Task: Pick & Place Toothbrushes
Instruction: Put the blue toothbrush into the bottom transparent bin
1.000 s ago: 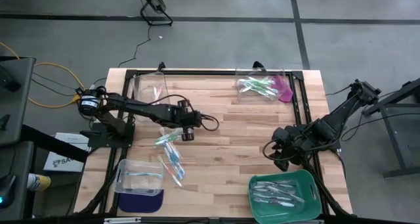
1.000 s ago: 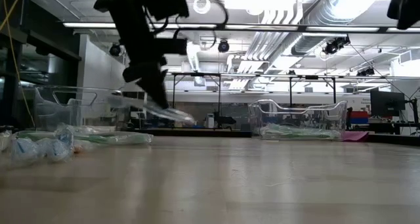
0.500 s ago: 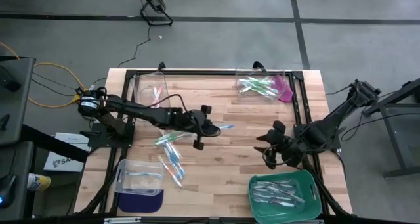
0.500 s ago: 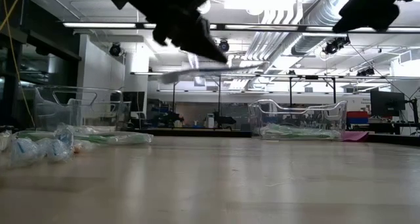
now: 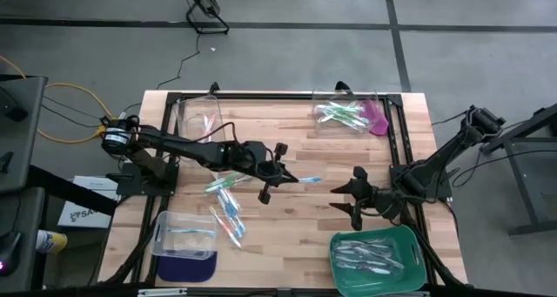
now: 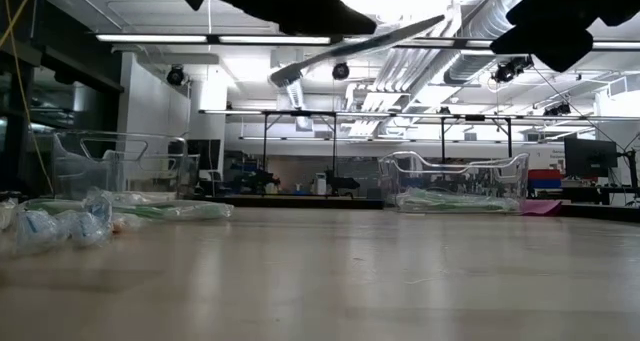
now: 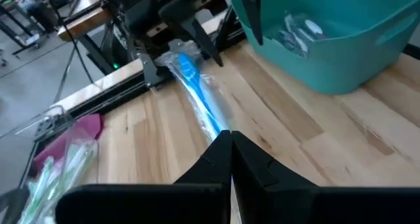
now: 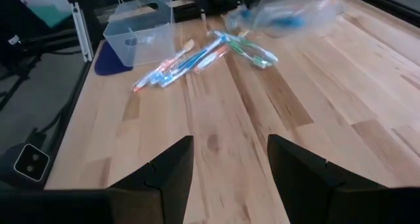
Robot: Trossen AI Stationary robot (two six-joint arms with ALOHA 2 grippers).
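Observation:
My left gripper hangs above the middle of the table, shut on a blue toothbrush in a clear wrapper, whose free end points toward my right gripper. My right gripper is open, level and facing left, a short way from the brush's free end; in its own view the fingers stand wide apart. A pile of loose toothbrushes lies flat on the wood left of centre. In the low view the held brush is high above the table. My left gripper holds the blue toothbrush by one end, pinched between the two shut fingers. The brush runs on straight out past the fingertips, in line with them. It is lifted clear of the table and roughly level, tilted a little in the low view.
A green tray with pale toothbrushes stands at the near right. Clear bins stand at the far left, the far right with green brushes, and the near left. Bare wood lies between the arms.
My left gripper has risen from the pile with the blue toothbrush, carried it toward the table's right and turned so that the brush points at the right arm. My right gripper has moved left toward it.

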